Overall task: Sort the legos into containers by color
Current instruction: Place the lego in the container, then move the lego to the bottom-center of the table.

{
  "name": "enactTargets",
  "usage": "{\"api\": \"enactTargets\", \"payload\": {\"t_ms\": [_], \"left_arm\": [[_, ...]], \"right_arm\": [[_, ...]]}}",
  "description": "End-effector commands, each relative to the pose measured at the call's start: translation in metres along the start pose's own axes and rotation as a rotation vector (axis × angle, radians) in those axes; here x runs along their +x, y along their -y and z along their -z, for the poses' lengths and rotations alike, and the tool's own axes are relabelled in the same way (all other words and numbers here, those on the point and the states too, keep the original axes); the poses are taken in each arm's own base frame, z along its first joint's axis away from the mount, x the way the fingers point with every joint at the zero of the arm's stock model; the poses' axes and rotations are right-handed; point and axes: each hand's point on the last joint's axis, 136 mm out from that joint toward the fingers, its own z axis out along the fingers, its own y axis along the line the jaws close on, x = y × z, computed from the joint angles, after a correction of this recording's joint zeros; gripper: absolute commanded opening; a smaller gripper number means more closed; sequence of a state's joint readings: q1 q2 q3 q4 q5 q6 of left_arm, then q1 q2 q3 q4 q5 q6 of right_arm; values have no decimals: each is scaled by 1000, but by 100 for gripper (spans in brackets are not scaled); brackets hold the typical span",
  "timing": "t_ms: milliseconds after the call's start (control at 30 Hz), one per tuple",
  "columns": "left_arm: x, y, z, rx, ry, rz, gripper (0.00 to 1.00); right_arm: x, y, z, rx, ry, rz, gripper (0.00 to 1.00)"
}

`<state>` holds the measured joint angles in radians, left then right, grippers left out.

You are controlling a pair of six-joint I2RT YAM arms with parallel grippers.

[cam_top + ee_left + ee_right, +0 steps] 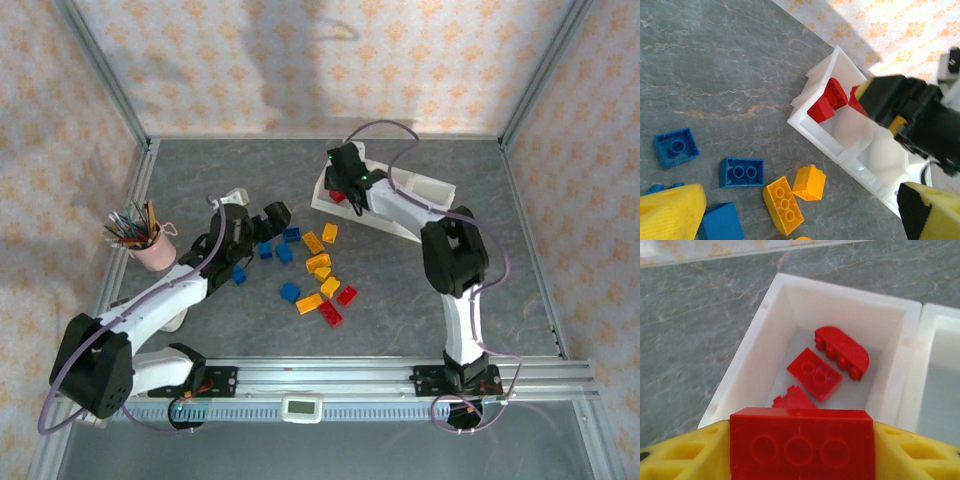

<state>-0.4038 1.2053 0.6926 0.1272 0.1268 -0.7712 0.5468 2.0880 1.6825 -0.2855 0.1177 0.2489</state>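
My right gripper (801, 452) hangs over the tray's (840, 295) left end compartment, its yellow fingers (685, 457) shut on a red lego (801, 440). Three red legos (815, 372) lie in that compartment below it. The white tray (435, 188) sits at the back of the table, with the right gripper (345, 185) at its left end. Loose blue, yellow and red legos (315, 270) are scattered mid-table. My left gripper (280, 215) hovers open above the blue ones. Under the left gripper (800, 200) lie two yellow legos (785, 205) and several blue ones (741, 172).
A pink cup of pens (150, 245) stands at the left, close to the left arm. Metal frame posts and wallpapered walls close in the table. The tray's middle compartment (940, 380) lies just right of the held lego.
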Motion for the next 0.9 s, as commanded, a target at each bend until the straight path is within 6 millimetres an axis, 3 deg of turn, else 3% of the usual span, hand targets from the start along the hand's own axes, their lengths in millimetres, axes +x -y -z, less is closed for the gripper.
{"api": "enactTargets", "payload": {"t_ms": [0, 167, 333, 600, 867], "left_arm": [[-13, 16, -4, 52, 15, -25, 99], [-13, 15, -10, 45, 6, -31, 99], [-15, 18, -7, 47, 3, -41, 99], [-4, 18, 2, 75, -36, -25, 99], [23, 18, 19, 96, -82, -24, 99]], "right_arm": [[-19, 6, -12, 70, 30, 43, 71], [-35, -4, -7, 31, 45, 47, 83], [-35, -8, 15, -17, 40, 30, 85], [2, -4, 63, -65, -5, 17, 87], [56, 22, 109, -80, -93, -11, 88]]}}
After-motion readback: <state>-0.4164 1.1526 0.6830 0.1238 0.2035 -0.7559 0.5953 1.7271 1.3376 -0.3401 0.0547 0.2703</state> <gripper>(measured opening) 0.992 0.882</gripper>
